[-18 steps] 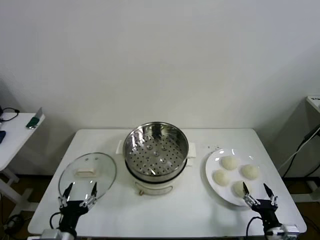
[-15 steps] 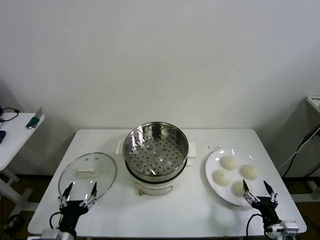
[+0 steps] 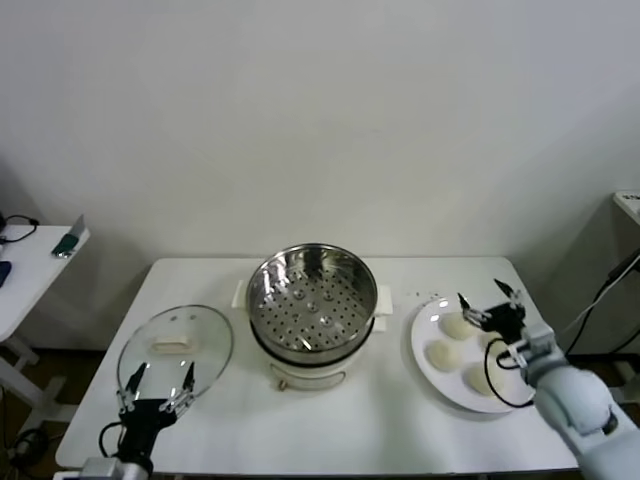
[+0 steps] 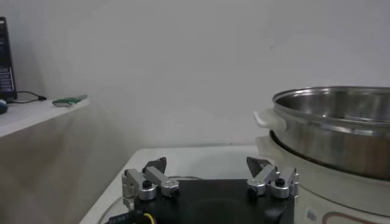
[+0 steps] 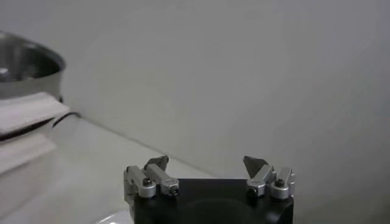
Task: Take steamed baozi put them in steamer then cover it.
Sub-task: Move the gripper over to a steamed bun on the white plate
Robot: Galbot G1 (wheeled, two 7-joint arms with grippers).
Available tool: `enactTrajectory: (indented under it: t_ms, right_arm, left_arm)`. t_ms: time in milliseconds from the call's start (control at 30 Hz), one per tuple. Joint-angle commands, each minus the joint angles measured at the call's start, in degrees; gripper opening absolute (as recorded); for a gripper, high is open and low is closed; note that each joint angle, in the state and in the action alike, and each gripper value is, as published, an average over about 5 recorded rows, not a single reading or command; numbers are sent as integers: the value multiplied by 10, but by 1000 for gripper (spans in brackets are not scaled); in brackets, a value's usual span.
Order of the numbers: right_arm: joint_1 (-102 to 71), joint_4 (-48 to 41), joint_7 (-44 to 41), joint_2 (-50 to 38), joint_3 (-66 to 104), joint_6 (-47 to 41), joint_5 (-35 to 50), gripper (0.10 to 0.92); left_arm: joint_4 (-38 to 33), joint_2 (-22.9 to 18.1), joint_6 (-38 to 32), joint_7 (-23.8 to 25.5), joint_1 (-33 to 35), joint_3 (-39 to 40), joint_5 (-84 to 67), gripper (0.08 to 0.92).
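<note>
Right gripper (image 3: 489,302), fingers apart, over the plate (image 3: 430,372) of steamed baozi (image 3: 458,325), right of frame. Left gripper (image 3: 158,383), fingers apart, lower left by the cover (image 3: 175,346).

Bright, even light; soft shadows, glare inside the steamer (image 3: 312,298).

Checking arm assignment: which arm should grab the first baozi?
Right. The right gripper is open and hovering over the plate holding the four baozi, on the steamer's right. The left gripper sits at the near table edge by the cover, across the steamer.
</note>
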Motion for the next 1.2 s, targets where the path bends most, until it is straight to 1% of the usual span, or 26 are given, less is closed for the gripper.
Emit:
enactTrajectory:
  t_ms: [33, 133, 233, 433, 533, 633, 800, 1000, 1200]
  right_arm:
    - [253, -83, -277, -142, -211, -7, -113, 823]
    - [371, -150, -385, -152, -315, 68, -175, 823]
    - [502, -207, -449, -135, -447, 109, -176, 823]
    - [724, -263, -495, -54, -713, 116, -137, 823]
    - [766, -277, -502, -15, -790, 104, -110, 823]
    - [765, -299, -501, 15, -813, 93, -92, 823]
    - [725, -339, -490, 48, -799, 75, -81, 823]
    - [653, -387, -474, 84, -738, 72, -86, 823]
    - [597, -411, -468, 113, -696, 71, -111, 823]
  left_arm:
    - [1, 1, -1, 0, 0, 0, 0, 823]
    - [3, 0, -1, 0, -1, 1, 3, 823]
    - [5, -2, -1, 1, -2, 4, 6, 823]
    - [9, -5, 1, 2, -4, 6, 11, 823]
    - [10, -5, -1, 2, -2, 5, 11, 823]
    - [10, -5, -3, 3, -1, 4, 11, 823]
    - [10, -5, -3, 3, -1, 1, 11, 823]
    - [19, -6, -5, 2, -4, -1, 11, 823]
    - [23, -6, -6, 2, -5, -3, 10, 823]
